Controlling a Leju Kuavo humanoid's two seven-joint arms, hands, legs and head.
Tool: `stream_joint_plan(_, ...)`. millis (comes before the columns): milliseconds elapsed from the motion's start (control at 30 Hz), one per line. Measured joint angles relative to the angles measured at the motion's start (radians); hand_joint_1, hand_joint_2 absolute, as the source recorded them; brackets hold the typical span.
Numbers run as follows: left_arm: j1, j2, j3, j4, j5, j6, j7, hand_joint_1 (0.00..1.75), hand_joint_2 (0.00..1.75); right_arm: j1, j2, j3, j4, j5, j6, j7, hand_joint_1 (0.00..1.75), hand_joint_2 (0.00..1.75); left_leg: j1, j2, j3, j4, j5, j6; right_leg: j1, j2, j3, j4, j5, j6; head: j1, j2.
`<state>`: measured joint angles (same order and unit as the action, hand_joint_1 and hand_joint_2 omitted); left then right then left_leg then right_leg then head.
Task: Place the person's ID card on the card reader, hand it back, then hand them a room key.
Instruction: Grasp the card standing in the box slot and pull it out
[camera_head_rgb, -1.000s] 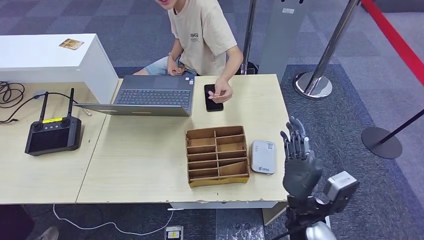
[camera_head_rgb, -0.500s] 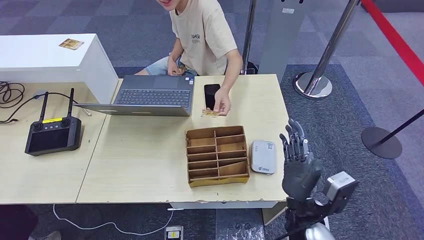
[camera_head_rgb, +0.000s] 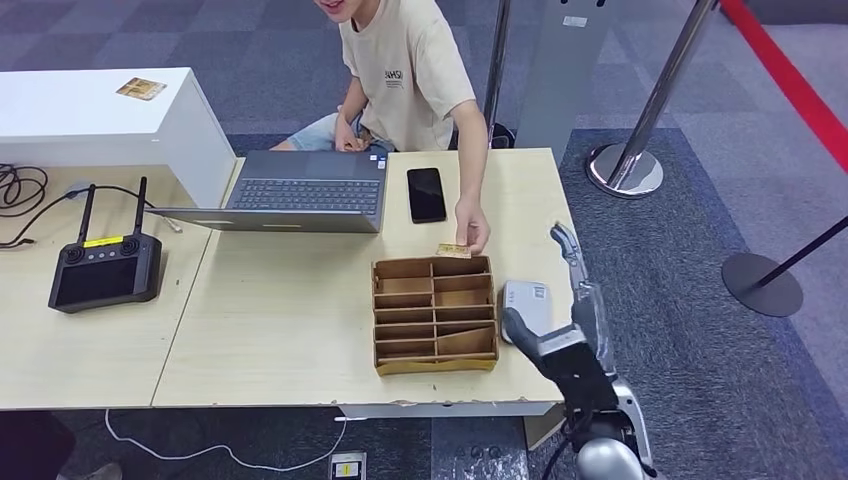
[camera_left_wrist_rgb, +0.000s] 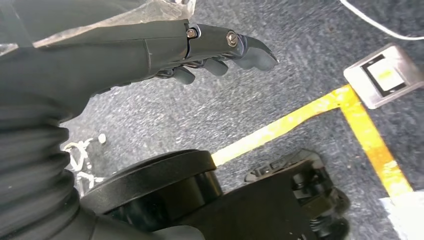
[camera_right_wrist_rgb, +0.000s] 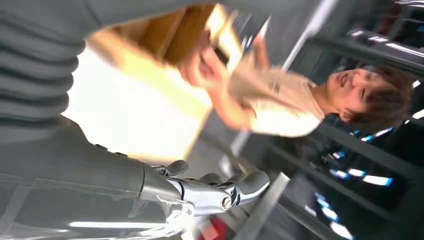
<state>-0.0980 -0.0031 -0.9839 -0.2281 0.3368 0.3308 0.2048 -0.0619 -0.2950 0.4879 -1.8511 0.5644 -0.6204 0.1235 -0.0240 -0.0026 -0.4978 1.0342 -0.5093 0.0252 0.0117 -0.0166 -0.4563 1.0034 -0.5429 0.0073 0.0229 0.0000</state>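
Right hand (camera_head_rgb: 570, 320) reaching up over the table's (camera_head_rgb: 280, 310) right front corner, palm turned edge-on, fingers (camera_head_rgb: 566, 246) stretched out toward the person (camera_head_rgb: 415, 75), thumb sticking out sideways above the reader (camera_head_rgb: 525, 312). Holding nothing, fingers spread apart. In the right wrist view, same hand (camera_right_wrist_rgb: 200, 192) lying flat and extended, fingertips (camera_right_wrist_rgb: 252, 181) lightly curled, nothing between them.

Left hand (camera_left_wrist_rgb: 200, 45) hanging low beside the body over grey carpet, fingers gently bent and loosely together, gripping nothing.

ID card (camera_head_rgb: 453, 251) sitting pinched in the person's hand (camera_head_rgb: 472, 235), held just above the far edge of the wooden organizer (camera_head_rgb: 435, 312), near the right hand but apart from it. Reader lying flat on the table just right of the organizer, its near part partly covered by the right hand and thumb.

Card showing as a small tan sliver, its face too small to read. Contents of the organizer's compartments hard to make out, so room key's place not possible to tell. Right wrist view heavily blurred, with the organizer and the person's hand smeared and the card indistinct. Person's head cut off by the head view's top edge.

Phone (camera_head_rgb: 426, 194) lying behind the organizer, beside a laptop (camera_head_rgb: 300, 192). Black controller (camera_head_rgb: 105, 270) resting at the table's left.
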Motion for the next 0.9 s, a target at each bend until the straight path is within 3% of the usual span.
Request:
stream_joint_plan(133, -0.001, 0.000, -0.001, 0.000, 0.001, 0.006, -0.022, 0.00, 1.75, -0.052, -0.006, 0.008, 0.022, 0.424, 0.073, 0.141, 0.00, 1.75, 0.000, -0.001, 0.000, 0.000, 0.000, 0.000, 0.000, 0.000, 0.000, 0.000, 0.000, 0.000, 0.000, 0.000)
stream_joint_plan(300, -0.002, 0.000, -0.001, 0.000, 0.008, 0.009, -0.038, 0.00, 1.75, -0.086, -0.006, 0.032, 0.061, 0.614, 0.080, 0.189, 0.00, 1.75, 0.000, -0.001, -0.001, 0.000, 0.000, 0.000, 0.000, 0.000, 0.000, 0.000, 0.000, 0.000, 0.000, 0.000)
stream_joint_plan(433, -0.002, 0.000, -0.001, 0.000, 0.009, 0.015, -0.044, 0.00, 1.75, -0.096, -0.006, 0.051, 0.090, 0.667, 0.079, 0.204, 0.00, 1.75, 0.000, -0.001, -0.001, 0.000, 0.000, 0.000, 0.000, 0.000, 0.000, 0.000, 0.000, 0.000, 0.000, 0.000)
stream_joint_plan(900, -0.001, 0.000, -0.001, 0.000, 0.009, 0.017, -0.044, 0.00, 1.75, -0.102, -0.006, 0.083, 0.137, 0.672, 0.078, 0.208, 0.00, 1.75, 0.000, -0.001, -0.001, 0.000, 0.000, 0.000, 0.000, 0.000, 0.000, 0.000, 0.000, 0.000, 0.000, 0.000)
